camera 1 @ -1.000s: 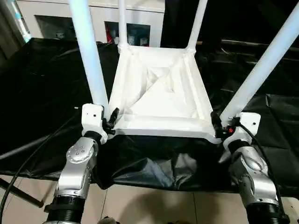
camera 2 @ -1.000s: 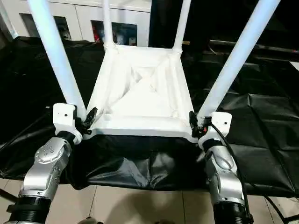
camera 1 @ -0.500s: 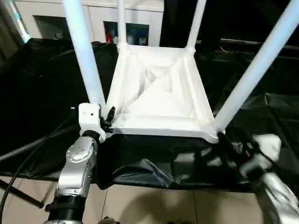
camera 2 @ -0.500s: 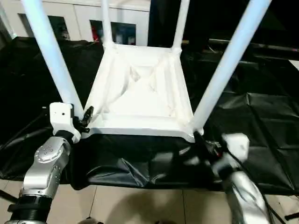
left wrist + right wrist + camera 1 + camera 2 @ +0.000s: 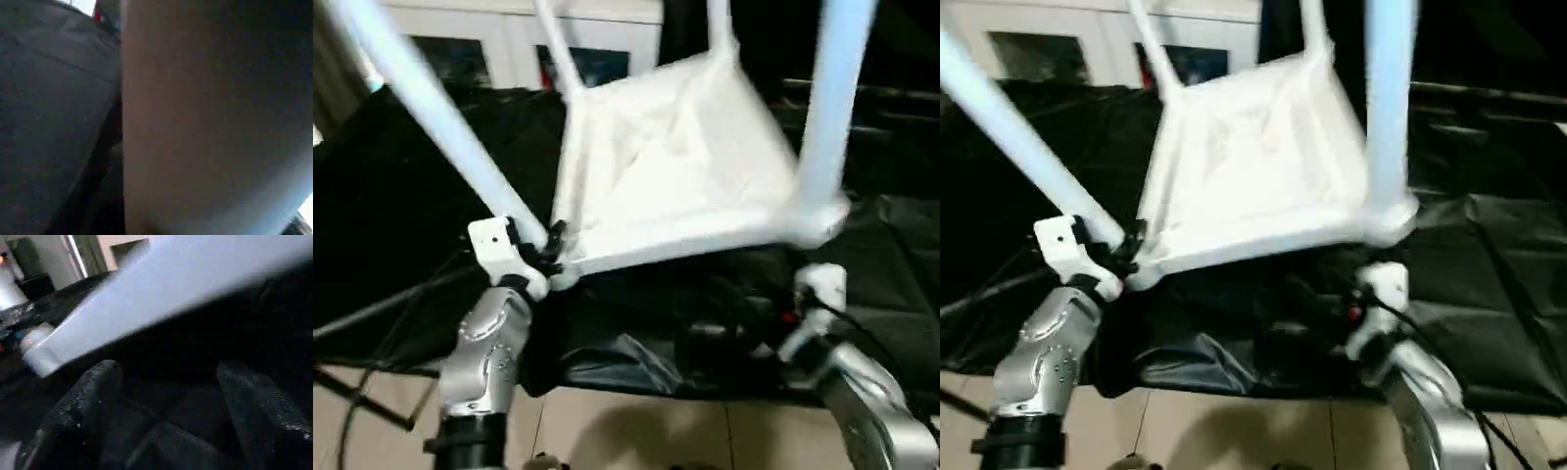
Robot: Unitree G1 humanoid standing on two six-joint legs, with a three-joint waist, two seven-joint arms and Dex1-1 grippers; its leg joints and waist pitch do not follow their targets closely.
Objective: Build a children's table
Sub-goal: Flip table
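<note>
Black sheet (image 5: pixel 401 196) draped over the tabletop, white glass-door cabinet (image 5: pixel 460 49) behind it, pale tiled floor (image 5: pixel 636 431) in front.

- children's table (image 5: pixel 675 166): upside down on the sheet with its ribbed underside facing up and all four legs fitted and pointing up. It sits tilted, with the near-right corner higher than the near-left one. The head views are motion-blurred.
- near-left leg (image 5: pixel 431 108): leans up and out toward the robot's left from its corner socket.
- near-right leg (image 5: pixel 832 108): rises close to vertical from its corner.
- far legs (image 5: pixel 558 49): both are in their sockets at the cabinet side.
- left claw (image 5: pixel 543 257): sits right at the near-left corner, with its black fingers against the base of the near-left leg. It looks pinched on that leg just above the socket, but blur keeps me from confirming contact on both fingers. In the left wrist view the white tube (image 5: pixel 210 122) is pressed right up against the camera, with the dark sheet beside it.
- right claw (image 5: pixel 166 382): low, under and just in front of the near-right corner, apart from the table. Its fingers (image 5: pixel 93 387) are partly open with nothing between them, just black sheet behind. A white leg crosses the right wrist view beyond the fingertips without touching them.
- both silver forearms come up from the near edge, left one steep, right one angled in from the right.
</note>
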